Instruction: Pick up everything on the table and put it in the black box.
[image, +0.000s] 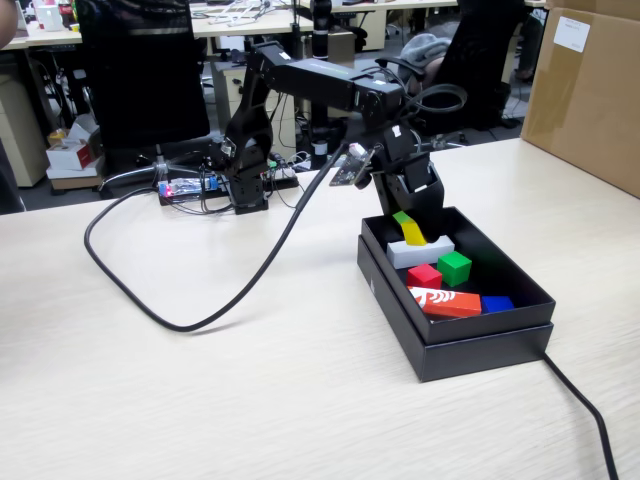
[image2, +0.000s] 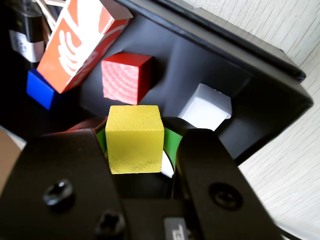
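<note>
almost done: last cube over the box

open the jaws gently, low over a free spot so it won't bounce out. gripper (image2: 137, 167) clamps the yellow cube (image2: 135, 139) at frame centre in the wrist view, above the black box (image: 480, 345); red cube (image2: 126, 77) and green cube (image: 455, 267) already inside.
</note>
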